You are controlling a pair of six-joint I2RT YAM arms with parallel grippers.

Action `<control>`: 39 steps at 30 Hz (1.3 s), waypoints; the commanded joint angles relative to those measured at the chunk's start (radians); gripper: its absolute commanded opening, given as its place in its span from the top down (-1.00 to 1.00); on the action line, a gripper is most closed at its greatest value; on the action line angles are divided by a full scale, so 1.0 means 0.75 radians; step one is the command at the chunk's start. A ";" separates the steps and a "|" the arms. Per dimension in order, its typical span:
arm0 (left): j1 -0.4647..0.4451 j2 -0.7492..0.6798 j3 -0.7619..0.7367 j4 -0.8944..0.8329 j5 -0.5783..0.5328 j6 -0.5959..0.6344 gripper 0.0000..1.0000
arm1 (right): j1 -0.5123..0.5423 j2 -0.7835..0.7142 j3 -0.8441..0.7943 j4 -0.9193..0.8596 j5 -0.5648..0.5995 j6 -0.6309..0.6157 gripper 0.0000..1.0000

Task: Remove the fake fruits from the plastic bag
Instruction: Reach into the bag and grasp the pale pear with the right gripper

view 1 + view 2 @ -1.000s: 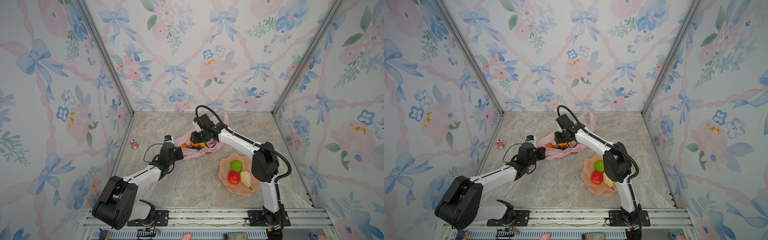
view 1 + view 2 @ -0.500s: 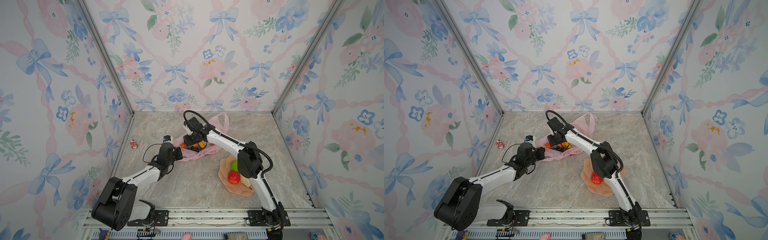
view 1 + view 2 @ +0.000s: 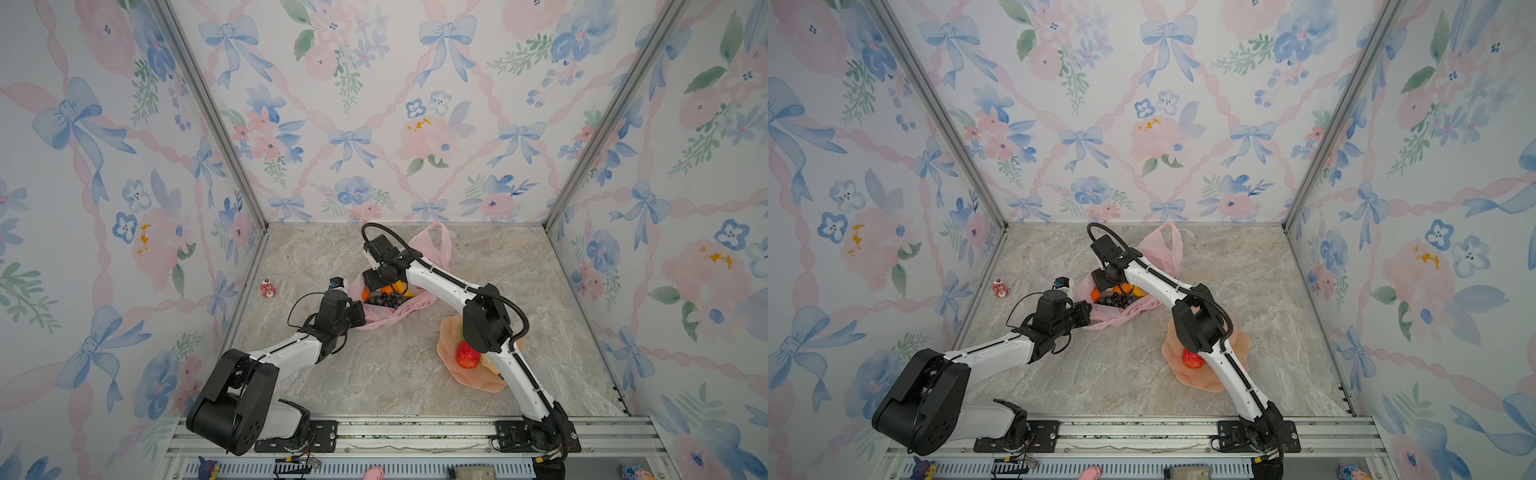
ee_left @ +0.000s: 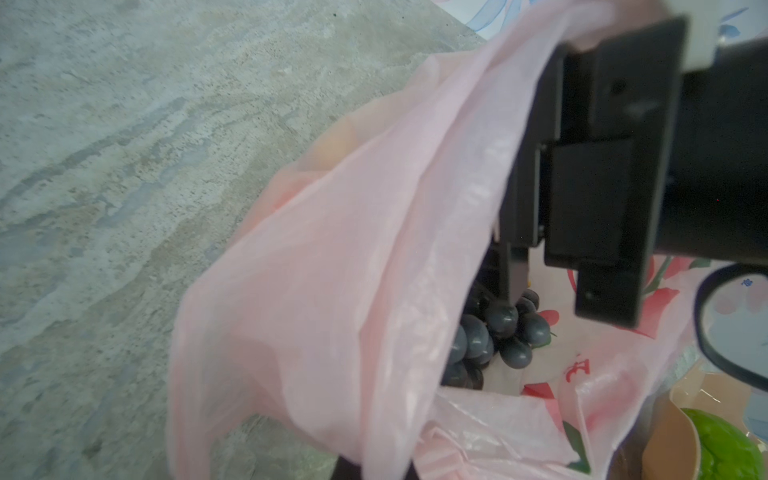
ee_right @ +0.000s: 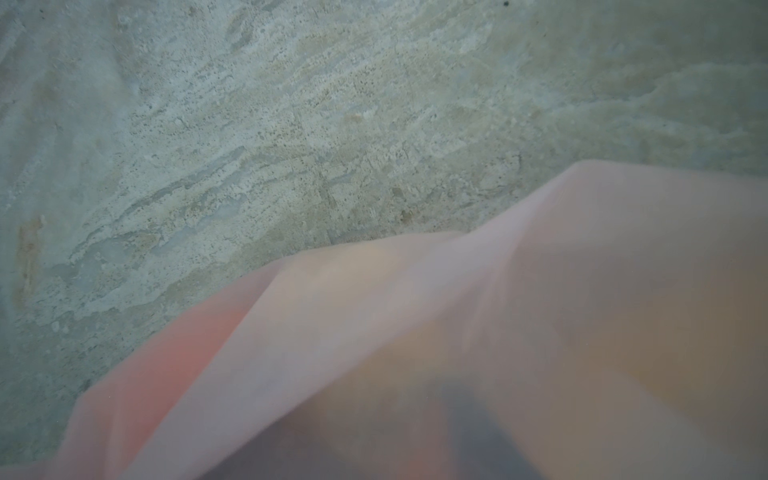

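- plastic bag (image 3: 419, 304): slumped on the table (image 3: 386, 374) toward the back centre. Its mouth is turned up and toward the left arm, and one handle loop stands behind the right arm.
- left gripper (image 3: 358, 316): closed tight on the near rim of the bag. Judged purpose: to pin and lift the thin film so the mouth gapes and the bag does not trail after a fruit as it is lifted.
- right gripper (image 4: 561, 309): lowered into the open mouth from above. The jaws stand apart and nothing is seen clamped between them. Judged purpose: lining up on the contents, ahead of any grasp.
- grape bunch (image 4: 494, 332): inside the bag at the front of the mouth, directly under the parted jaws. One finger reaches down to the top berries. Whether it touches them cannot be told.
- oranges (image 3: 365, 294): inside the bag just behind the grapes, beside the right gripper's fingers rather than between them.
- yellow fruit (image 3: 1140, 292): also in the bag, at the far side of the grapes and partly under the right arm.
- plate (image 3: 478, 382): on the table well apart from the bag, beneath the right arm's elbow. It carries a red fruit (image 3: 467, 355) and a green fruit (image 4: 723, 444), both already out.
- right wrist view: shows only blurred pink film and bare table, so it does not help with the grip.
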State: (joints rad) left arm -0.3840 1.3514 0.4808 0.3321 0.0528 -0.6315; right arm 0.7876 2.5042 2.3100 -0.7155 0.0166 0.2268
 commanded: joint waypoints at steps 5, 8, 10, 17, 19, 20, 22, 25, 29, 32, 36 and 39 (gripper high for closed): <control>-0.009 0.002 -0.023 -0.034 0.017 0.021 1.00 | 0.009 0.083 0.101 -0.056 0.025 -0.019 -0.45; -0.009 0.001 -0.015 -0.037 0.017 0.022 1.00 | 0.009 0.099 0.100 -0.052 0.014 -0.012 -0.58; -0.008 0.002 -0.009 -0.037 0.018 0.020 1.00 | 0.006 0.115 0.110 -0.050 -0.001 0.000 -0.60; -0.008 0.010 0.006 -0.052 0.026 0.026 1.00 | -0.004 0.152 0.159 -0.029 -0.058 0.027 -0.54; -0.008 0.009 0.007 -0.059 0.027 0.026 1.00 | -0.008 0.169 0.192 -0.045 -0.078 0.030 -0.46; -0.008 0.007 0.010 -0.064 0.024 0.027 1.00 | -0.008 0.170 0.200 -0.054 -0.078 0.029 -0.41; -0.008 0.005 0.013 -0.070 0.020 0.030 1.00 | -0.008 0.156 0.200 -0.056 -0.078 0.025 -0.31; -0.008 0.011 0.021 -0.081 0.013 0.034 1.00 | -0.011 0.119 0.193 -0.056 -0.089 0.028 -0.16; -0.009 0.025 0.030 -0.083 0.009 0.040 1.00 | -0.020 0.050 0.173 -0.067 -0.121 0.043 -0.11; -0.006 0.033 0.041 -0.083 -0.005 0.046 1.00 | -0.027 -0.011 0.139 -0.091 -0.151 0.047 -0.10; 0.003 0.057 0.057 -0.083 -0.024 0.042 1.00 | -0.041 -0.119 0.033 -0.093 -0.185 0.051 -0.10; 0.005 0.072 0.074 -0.079 -0.024 0.041 1.00 | -0.056 -0.200 -0.050 -0.101 -0.208 0.064 -0.10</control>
State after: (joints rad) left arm -0.3840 1.3899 0.5110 0.2852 0.0486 -0.6239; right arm 0.7639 2.4454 2.3104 -0.7677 -0.1059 0.2554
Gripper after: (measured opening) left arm 0.049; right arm 0.585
